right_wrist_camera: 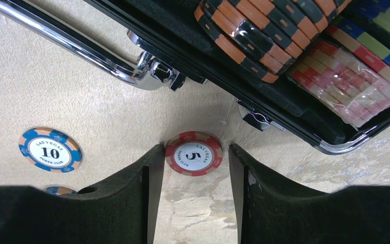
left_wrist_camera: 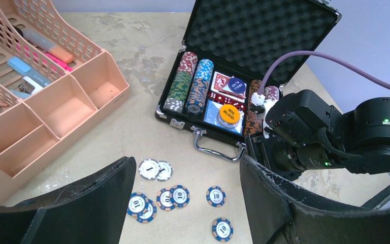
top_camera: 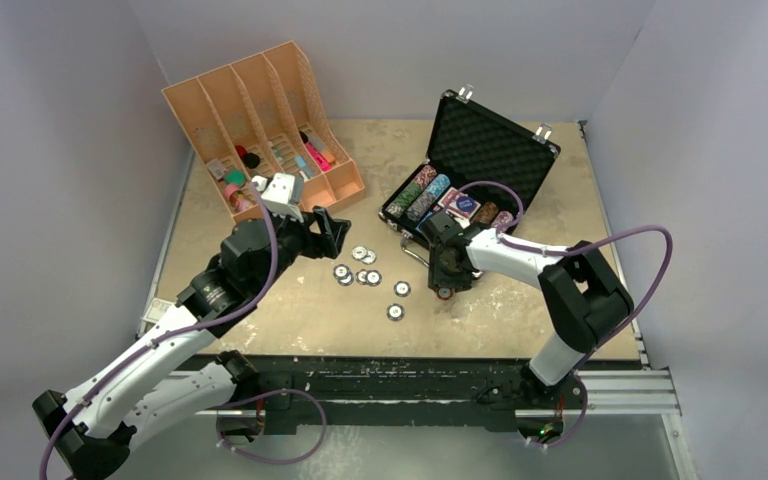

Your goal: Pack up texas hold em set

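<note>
Because the red chip (right_wrist_camera: pixel 193 153) lies flat at twelve o'clock, right between the fingertips of the right pincer (right_wrist_camera: pixel 194 170), which is half open and holding nothing, that arm is the nearer; the case (left_wrist_camera: pixel 264 30) rim crowds in at one o'clock, bare table (right_wrist_camera: pixel 81 101) spreads toward five; the left pincer (left_wrist_camera: pixel 187 168) hangs wide open and empty above the blue chips (left_wrist_camera: pixel 180 195)

Overhead, two wrists; briefcase (top_camera: pixel 495 140) seemingly shared.
</note>
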`<state>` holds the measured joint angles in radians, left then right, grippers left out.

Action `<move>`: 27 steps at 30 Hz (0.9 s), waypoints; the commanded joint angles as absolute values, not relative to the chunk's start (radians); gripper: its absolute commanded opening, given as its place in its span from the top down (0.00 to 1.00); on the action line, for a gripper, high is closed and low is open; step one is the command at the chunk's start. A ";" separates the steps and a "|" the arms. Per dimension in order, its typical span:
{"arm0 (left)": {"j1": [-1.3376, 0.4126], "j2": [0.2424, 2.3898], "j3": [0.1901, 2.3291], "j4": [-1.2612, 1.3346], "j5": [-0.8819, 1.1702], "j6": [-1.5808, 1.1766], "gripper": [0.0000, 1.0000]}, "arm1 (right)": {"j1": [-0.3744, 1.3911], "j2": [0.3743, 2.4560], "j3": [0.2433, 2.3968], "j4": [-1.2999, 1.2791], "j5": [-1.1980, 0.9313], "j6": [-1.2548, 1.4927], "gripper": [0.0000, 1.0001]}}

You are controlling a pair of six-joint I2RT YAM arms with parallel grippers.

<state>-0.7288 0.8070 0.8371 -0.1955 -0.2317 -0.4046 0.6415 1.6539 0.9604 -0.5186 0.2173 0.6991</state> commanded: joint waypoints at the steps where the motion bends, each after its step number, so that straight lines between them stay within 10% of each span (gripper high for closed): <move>1: -0.730 0.809 0.835 -0.143 -0.223 -0.413 0.26 | 0.640 1.656 0.927 -0.537 0.193 0.712 0.49; 8: -0.730 0.811 0.833 -0.144 -0.224 -0.413 0.26 | 0.640 1.677 0.923 -0.520 0.184 0.707 0.62; 27: -0.867 1.048 0.603 0.200 -0.142 -0.768 0.27 | 0.637 1.483 0.933 -0.513 0.167 0.800 0.59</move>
<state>-0.7818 0.9890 0.6254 0.0124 -0.1303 -0.6823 0.6395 1.5261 0.9417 -0.5293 0.1867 0.7624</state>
